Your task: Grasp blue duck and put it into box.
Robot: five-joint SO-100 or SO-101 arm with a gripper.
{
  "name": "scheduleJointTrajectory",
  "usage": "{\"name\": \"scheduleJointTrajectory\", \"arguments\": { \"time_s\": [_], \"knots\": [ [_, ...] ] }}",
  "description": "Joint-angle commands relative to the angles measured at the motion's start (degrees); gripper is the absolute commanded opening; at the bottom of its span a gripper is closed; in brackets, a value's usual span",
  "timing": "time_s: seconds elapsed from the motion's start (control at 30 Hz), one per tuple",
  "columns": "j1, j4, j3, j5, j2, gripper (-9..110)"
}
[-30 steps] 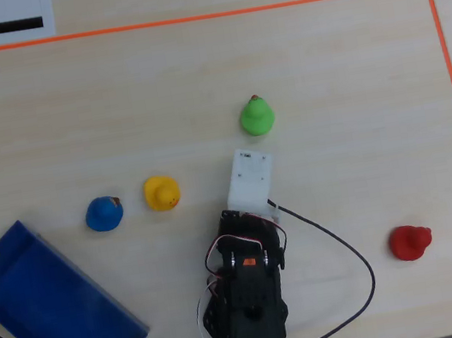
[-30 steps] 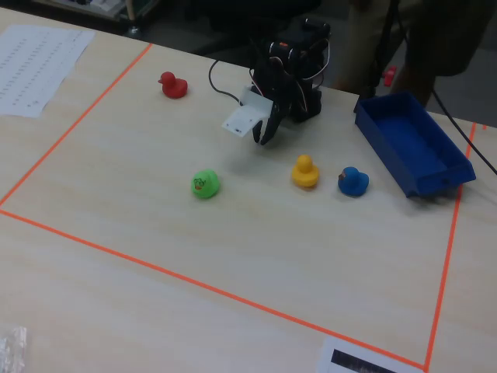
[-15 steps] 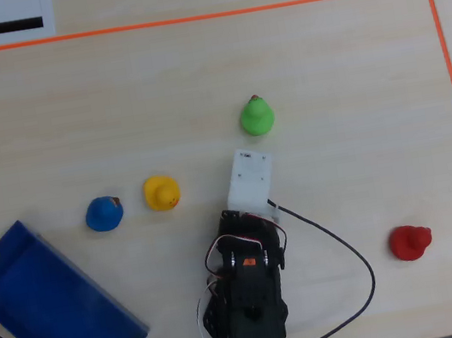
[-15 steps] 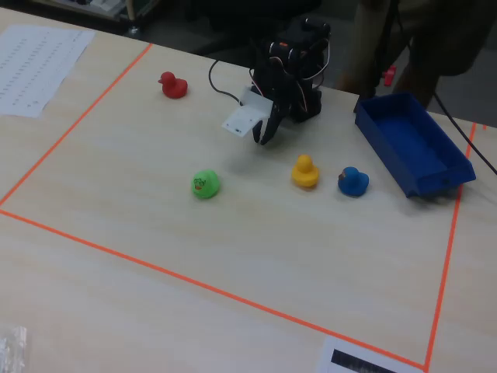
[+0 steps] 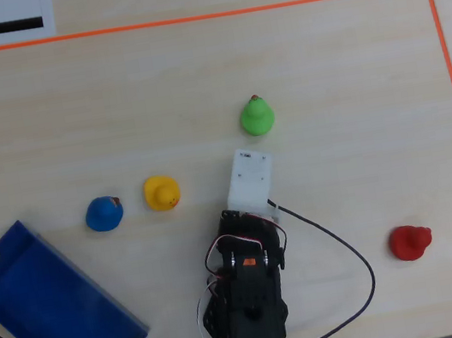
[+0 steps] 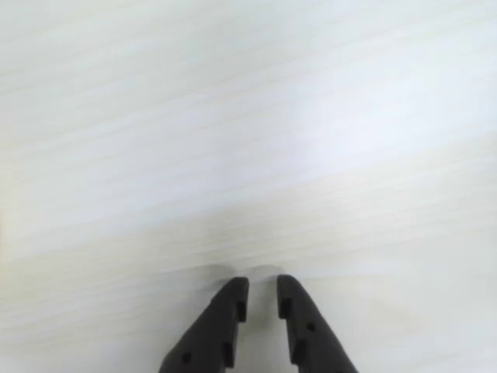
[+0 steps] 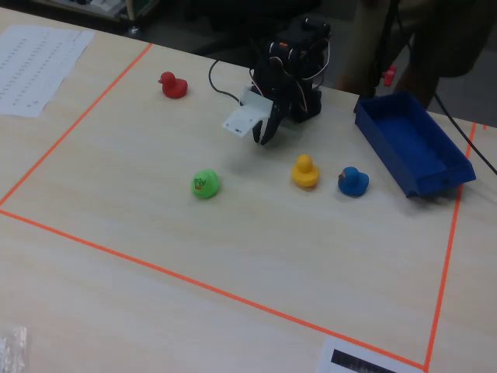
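Observation:
The blue duck point(image 5: 103, 214) stands on the pale wooden table, left of the yellow duck point(image 5: 161, 193); it also shows in the fixed view point(image 7: 353, 181). The dark blue box point(image 5: 49, 307) lies empty at the lower left of the overhead view and at the right of the fixed view point(image 7: 384, 155). My gripper point(image 6: 262, 287) points down at bare table, its jaws nearly together with only a narrow gap and nothing between them. In the fixed view the gripper point(image 7: 262, 136) hangs left of the yellow duck, well apart from the blue duck. In the overhead view a white mount point(image 5: 250, 181) hides it.
A green duck point(image 5: 257, 116) stands just beyond the gripper and a red duck point(image 5: 410, 241) to the arm's right. Orange tape point(image 5: 184, 20) frames the work area. A black cable point(image 5: 343, 245) loops beside the arm base. A printed sheet point(image 7: 35, 58) lies outside the tape.

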Motion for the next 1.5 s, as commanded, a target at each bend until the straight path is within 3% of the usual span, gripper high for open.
{"name": "scheduleJointTrajectory", "arguments": {
  "time_s": [0.0,1.37,1.47],
  "knots": [
    [0.0,0.7,-0.35,0.26,-0.53,2],
    [0.0,0.7,-0.35,0.26,-0.53,2],
    [-5.45,0.7,-0.35,0.26,-0.53,2]
  ]
}}
